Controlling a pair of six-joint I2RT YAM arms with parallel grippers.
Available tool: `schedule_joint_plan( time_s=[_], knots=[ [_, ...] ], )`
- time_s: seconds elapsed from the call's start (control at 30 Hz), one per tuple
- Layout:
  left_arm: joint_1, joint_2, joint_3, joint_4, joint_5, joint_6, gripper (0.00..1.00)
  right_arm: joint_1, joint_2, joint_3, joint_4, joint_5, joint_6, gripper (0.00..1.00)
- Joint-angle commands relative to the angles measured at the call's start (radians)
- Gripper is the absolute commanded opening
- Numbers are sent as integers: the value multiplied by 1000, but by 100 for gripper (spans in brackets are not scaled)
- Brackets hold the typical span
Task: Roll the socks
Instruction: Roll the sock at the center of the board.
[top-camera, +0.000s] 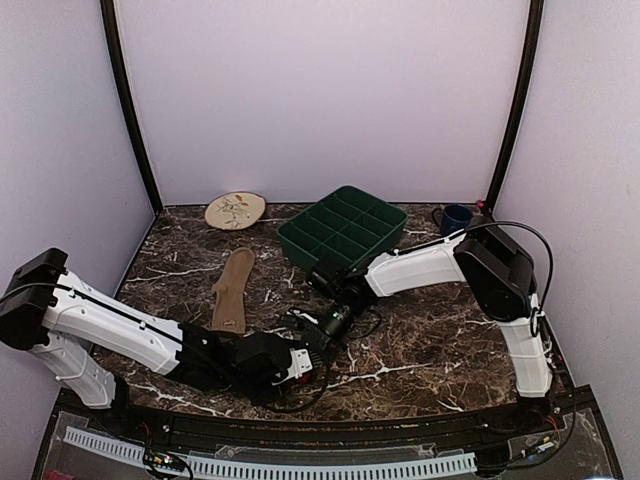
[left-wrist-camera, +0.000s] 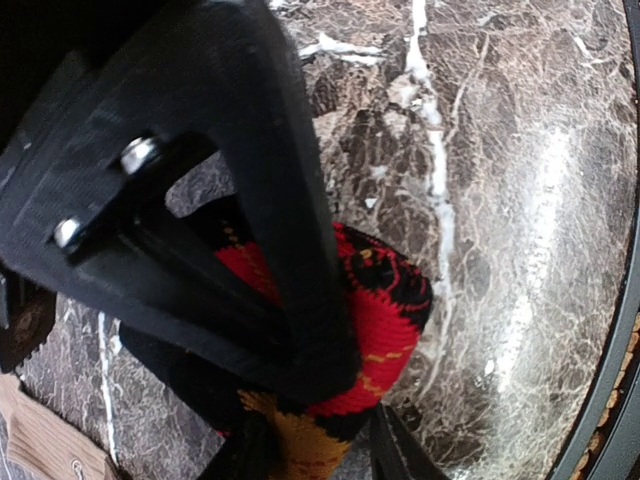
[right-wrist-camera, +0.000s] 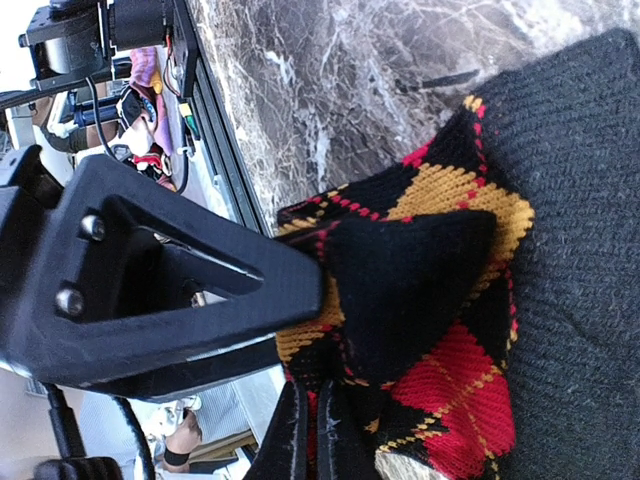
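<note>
The tan sock (top-camera: 233, 292) lay flat, unrolled, at ten o'clock from the left gripper (top-camera: 310, 354), whose jaws seemingly clasped the part-rolled argyle sock (left-wrist-camera: 390, 310), while the right gripper (top-camera: 336, 321), at one o'clock, pinched its loose fabric, leaving both rolls unfinished.

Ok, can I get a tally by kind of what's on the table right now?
Socks: 2, the tan sock and the argyle sock
Plates: 1, the leaf-print plate
Trays: 1, the green compartment tray
Mugs: 1, the blue mug
Total: 5
</note>
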Motion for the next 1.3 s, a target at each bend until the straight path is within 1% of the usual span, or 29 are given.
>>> schedule_joint_plan(
  time_s=[0.0,0.17,0.23,0.27,0.33,0.47,0.6,0.67,0.8,0.9,0.97,1.13,1.27],
  knots=[
    [7,27,37,3,58,41,37,-6,-9,11,-13,-31,-22,0],
    [7,45,53,9,30,55,38,-7,-9,5,-15,-37,-26,0],
    [8,47,53,17,42,64,35,-8,-10,2,-15,-39,-29,0],
    [11,50,55,16,50,66,29,-8,-11,1,-16,-39,-30,0],
    [15,61,64,2,59,64,21,-11,-14,-5,-15,-39,-32,0],
    [18,71,75,-23,95,65,9,-17,-17,-9,-19,-36,-39,0],
    [28,68,85,-37,150,69,7,-22,-16,-4,-21,-36,-39,0],
    [35,66,88,-48,185,73,5,-23,-14,-2,-22,-34,-39,0],
    [65,70,108,-100,296,79,0,-25,-15,-1,-25,-16,-36,0],
    [97,89,139,-157,372,79,0,-30,-22,-5,-26,11,-32,0],
    [120,107,165,-193,422,80,0,-35,-24,-2,-39,36,-39,8],
    [160,130,197,-245,483,103,0,-51,-31,-3,-61,84,-57,16],
    [184,154,226,-290,521,122,0,-60,-46,-21,-46,108,-54,23]
  ],
)
